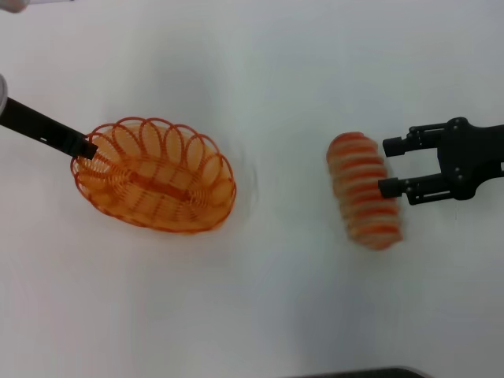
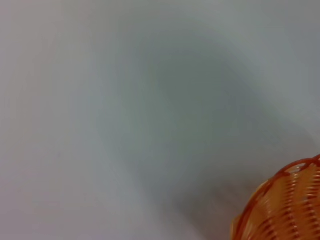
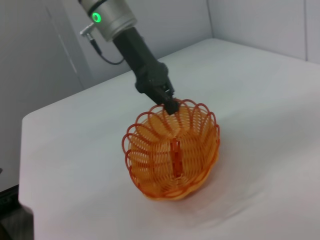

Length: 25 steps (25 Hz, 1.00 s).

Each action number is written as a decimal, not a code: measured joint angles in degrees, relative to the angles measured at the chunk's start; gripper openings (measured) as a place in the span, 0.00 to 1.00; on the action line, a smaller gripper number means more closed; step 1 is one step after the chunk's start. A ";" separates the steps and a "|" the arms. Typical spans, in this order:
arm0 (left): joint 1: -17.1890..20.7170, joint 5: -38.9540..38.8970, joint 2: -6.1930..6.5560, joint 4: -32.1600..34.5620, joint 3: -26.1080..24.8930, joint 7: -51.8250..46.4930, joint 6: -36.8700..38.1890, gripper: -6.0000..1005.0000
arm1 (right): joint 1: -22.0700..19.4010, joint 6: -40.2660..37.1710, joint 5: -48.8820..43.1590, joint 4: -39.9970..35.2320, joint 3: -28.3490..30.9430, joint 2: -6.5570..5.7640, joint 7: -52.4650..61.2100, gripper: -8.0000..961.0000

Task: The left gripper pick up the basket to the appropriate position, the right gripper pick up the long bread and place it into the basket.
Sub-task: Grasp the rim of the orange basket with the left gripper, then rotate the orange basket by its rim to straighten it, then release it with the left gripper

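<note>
The left gripper [image 1: 88, 147] pinches the scalloped rim of the basket [image 1: 155, 175], which sits tilted toward the worktop's [image 1: 260, 315] left side; the right wrist view shows that grip [image 3: 170, 104] clearly, while the left wrist view catches only a basket edge [image 2: 282, 207]. The right gripper [image 1: 391, 167], jaws wide, sits just beside the long bread [image 1: 364, 190] toward the right side, seen only from the head.
</note>
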 joint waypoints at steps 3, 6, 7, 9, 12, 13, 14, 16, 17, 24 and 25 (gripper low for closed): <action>-0.26 -0.24 0.04 0.99 -1.86 -2.93 2.59 0.09 | 0.12 0.03 0.20 0.00 1.75 0.00 0.39 0.81; -0.25 -0.31 -0.05 1.89 -3.87 -4.74 4.57 0.08 | 0.34 0.05 0.27 0.00 4.28 0.33 0.72 0.81; -0.11 -0.37 -0.29 2.39 -4.79 -5.18 5.19 0.08 | 0.38 0.20 0.28 0.00 5.12 0.53 0.73 0.81; -0.04 -0.54 -0.59 2.84 -5.75 -5.56 5.69 0.07 | 0.43 0.84 0.29 0.00 6.69 1.04 0.69 0.81; 0.51 -2.58 -1.68 3.61 -9.23 -7.29 7.61 0.07 | 0.51 2.89 0.57 0.00 9.17 2.01 0.36 0.81; 0.90 -3.32 -1.84 3.72 -9.38 -8.12 7.84 0.07 | 0.53 3.69 0.89 0.01 9.94 2.29 0.34 0.81; 1.63 -4.11 -1.96 3.86 -9.10 -9.30 7.77 0.07 | 0.53 4.15 1.30 0.02 10.53 2.57 0.32 0.81; 2.67 -5.40 -2.11 3.90 -8.52 -10.95 7.19 0.07 | 0.50 4.87 2.40 0.07 11.35 3.20 0.20 0.81; 3.33 -6.24 -2.18 3.91 -8.29 -11.73 6.70 0.07 | 0.44 5.15 2.90 0.08 11.50 3.42 0.13 0.81; 8.00 -12.36 -2.49 2.80 -2.98 -14.94 1.65 0.07 | 0.30 7.39 4.03 0.29 11.87 5.03 -1.34 0.81; 8.41 -12.88 -2.49 2.77 -2.00 -15.32 0.93 0.07 | 0.29 7.82 4.04 0.31 12.04 5.28 -1.59 0.81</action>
